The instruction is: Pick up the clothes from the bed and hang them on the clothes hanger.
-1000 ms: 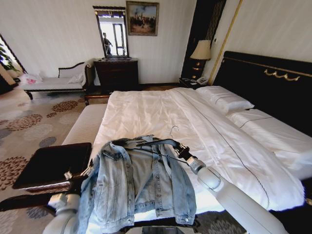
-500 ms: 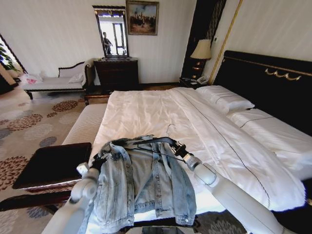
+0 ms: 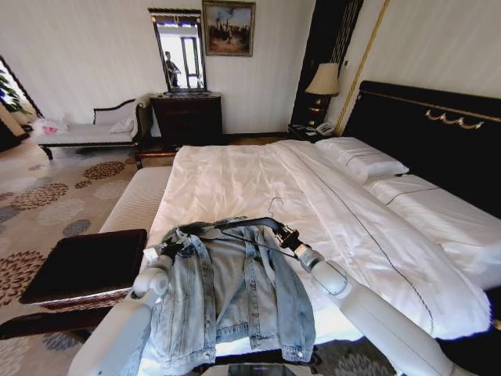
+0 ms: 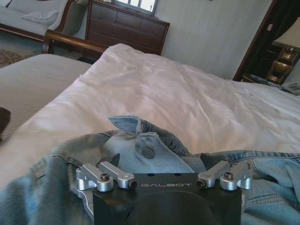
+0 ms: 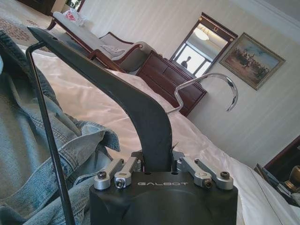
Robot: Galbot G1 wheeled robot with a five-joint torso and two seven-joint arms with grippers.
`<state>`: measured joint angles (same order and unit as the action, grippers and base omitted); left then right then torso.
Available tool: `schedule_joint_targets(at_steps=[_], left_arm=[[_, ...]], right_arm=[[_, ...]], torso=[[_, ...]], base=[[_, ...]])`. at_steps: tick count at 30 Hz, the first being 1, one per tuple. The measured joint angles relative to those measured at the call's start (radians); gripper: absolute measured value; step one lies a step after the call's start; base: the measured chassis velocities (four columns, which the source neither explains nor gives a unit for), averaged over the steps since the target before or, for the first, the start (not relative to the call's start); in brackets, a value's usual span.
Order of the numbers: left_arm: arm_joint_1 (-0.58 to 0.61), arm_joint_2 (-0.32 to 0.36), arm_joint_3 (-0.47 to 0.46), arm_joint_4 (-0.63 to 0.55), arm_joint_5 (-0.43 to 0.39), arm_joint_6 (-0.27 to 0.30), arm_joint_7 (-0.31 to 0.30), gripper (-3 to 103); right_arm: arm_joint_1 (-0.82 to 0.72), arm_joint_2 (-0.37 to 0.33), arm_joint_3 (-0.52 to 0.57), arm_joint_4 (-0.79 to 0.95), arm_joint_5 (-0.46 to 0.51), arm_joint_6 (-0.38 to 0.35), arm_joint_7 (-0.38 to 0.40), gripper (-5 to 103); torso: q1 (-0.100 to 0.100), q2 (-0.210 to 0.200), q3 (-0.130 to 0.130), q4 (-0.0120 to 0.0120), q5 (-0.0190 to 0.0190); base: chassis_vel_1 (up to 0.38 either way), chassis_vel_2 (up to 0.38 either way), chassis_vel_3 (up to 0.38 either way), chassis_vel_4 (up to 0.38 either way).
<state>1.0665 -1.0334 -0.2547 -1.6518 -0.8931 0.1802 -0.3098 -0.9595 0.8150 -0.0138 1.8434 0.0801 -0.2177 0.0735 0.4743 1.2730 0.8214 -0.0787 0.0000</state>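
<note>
Left arm in at the jacket's shoulder, hanger held ready

My left gripper (image 3: 171,249) has come down onto the collar end of the light blue faded denim jacket (image 3: 227,294) lying on the wide white-duveted bed (image 3: 258,176); its jaws are spread wide. My right gripper (image 5: 159,169) pinches the thin black triangular coat hanger (image 5: 117,93) just above the collar, so threading looks close.

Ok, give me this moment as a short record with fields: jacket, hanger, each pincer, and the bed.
jacket: denim jacket spread at the near end of the bed, collar towards the dresser
hanger: black hanger at the jacket's collar
right pincer: right pincer shut on the hanger's shoulder
left pincer: left pincer at the jacket's shoulder, on the denim
bed: white duvet
</note>
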Motion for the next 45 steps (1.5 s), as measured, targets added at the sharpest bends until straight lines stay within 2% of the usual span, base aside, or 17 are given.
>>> schedule_joint_targets(at_steps=[12, 15, 17, 19, 20, 22, 23, 25, 26, 30, 32, 35, 37, 39, 45], left_arm=[[-0.12, -0.029, 0.065, 0.115, -0.045, -0.004, -0.007, 97], [-0.143, -0.035, 0.068, 0.134, -0.068, -0.003, -0.015, 85], [-0.147, -0.035, 0.068, 0.137, -0.078, -0.002, -0.017, 85], [-0.143, -0.033, 0.065, 0.133, -0.089, 0.001, -0.02, 74], [-0.143, -0.033, 0.065, 0.133, -0.089, 0.001, -0.02, 74], [-0.13, -0.032, 0.054, 0.124, -0.094, 0.003, -0.021, 63], [-0.124, -0.032, 0.048, 0.12, -0.097, 0.003, -0.022, 63], [-0.11, -0.029, 0.039, 0.114, -0.097, 0.003, -0.022, 52], [-0.11, -0.029, 0.039, 0.114, -0.097, 0.003, -0.022, 52], [-0.083, -0.024, 0.015, 0.096, -0.091, 0.004, -0.021, 30], [-0.076, -0.024, 0.01, 0.091, -0.09, 0.005, -0.02, 30], [-0.061, -0.02, 0.001, 0.076, -0.083, 0.005, -0.018, 15], [-0.059, -0.019, 0.0, 0.074, -0.083, 0.005, -0.018, 15], [-0.039, -0.014, -0.006, 0.051, -0.076, 0.004, -0.014, 7], [0.012, 0.001, -0.024, -0.017, -0.061, 0.0, -0.009, 7]], right_arm=[[-0.011, -0.012, 0.01, 0.018, 0.013, -0.01, 0.0, 27], [-0.015, -0.009, 0.013, 0.022, 0.014, -0.01, 0.001, 27], [-0.015, -0.007, 0.014, 0.022, 0.014, -0.01, 0.001, 27], [-0.014, -0.005, 0.014, 0.021, 0.014, -0.01, 0.002, 27], [-0.014, -0.005, 0.014, 0.021, 0.014, -0.01, 0.002, 27], [-0.012, -0.002, 0.012, 0.017, 0.014, -0.01, 0.003, 27], [-0.01, 0.0, 0.01, 0.014, 0.014, -0.01, 0.003, 27], [-0.006, 0.003, 0.005, 0.01, 0.014, -0.01, 0.003, 27], [-0.006, 0.003, 0.005, 0.01, 0.014, -0.01, 0.003, 27], [0.001, 0.006, -0.009, 0.004, 0.012, -0.009, 0.003, 27], [0.003, 0.005, -0.012, 0.002, 0.012, -0.009, 0.003, 27], [0.012, 0.003, -0.02, -0.003, 0.011, -0.008, 0.002, 27], [0.013, 0.003, -0.021, -0.004, 0.011, -0.008, 0.001, 27], [0.028, 0.002, -0.034, -0.013, 0.003, -0.007, -0.003, 27], [0.075, 0.003, -0.071, -0.041, -0.042, -0.006, -0.022, 27]], torso=[[0.0, 0.0, 0.0, -0.0001, 0.0], [0.0, 0.0, 0.0, -0.0001, 0.0001], [0.0, 0.0, 0.0, -0.0001, 0.0001], [0.0, 0.0, 0.0, -0.0001, 0.0], [0.0, 0.0, 0.0, -0.0001, 0.0], [0.0, 0.0, 0.0, 0.0001, 0.0], [0.0, 0.0, 0.0, 0.0001, 0.0], [0.0, 0.0, 0.0, 0.0, 0.0], [0.0, 0.0, 0.0, 0.0, 0.0], [0.0, 0.0, 0.0, 0.0001, 0.0], [0.0, 0.0, 0.0, 0.0001, 0.0], [0.0, 0.0, 0.0, -0.0001, 0.0], [0.0, 0.0, 0.0, 0.0, 0.0], [0.0, 0.0, 0.0, -0.0001, 0.0], [0.0, 0.0, 0.0, -0.0002, 0.0]], base=[[0.0, 0.0, 0.0, 0.0], [0.0, 0.0, 0.0, 0.0], [0.0, 0.0, 0.0, 0.0], [0.0, 0.0, 0.0, 0.0], [0.0, 0.0, 0.0, 0.0], [0.0, 0.0, 0.0, 0.0], [0.0, 0.0, 0.0, 0.0], [0.0, 0.0, 0.0, 0.0], [0.0, 0.0, 0.0, 0.0], [0.0, 0.0, 0.0, 0.0], [0.0, 0.0, 0.0, 0.0], [0.0, 0.0, 0.0, 0.0], [0.0, 0.0, 0.0, 0.0], [0.0, 0.0, 0.0, 0.0], [0.0, 0.0, 0.0, 0.0]])
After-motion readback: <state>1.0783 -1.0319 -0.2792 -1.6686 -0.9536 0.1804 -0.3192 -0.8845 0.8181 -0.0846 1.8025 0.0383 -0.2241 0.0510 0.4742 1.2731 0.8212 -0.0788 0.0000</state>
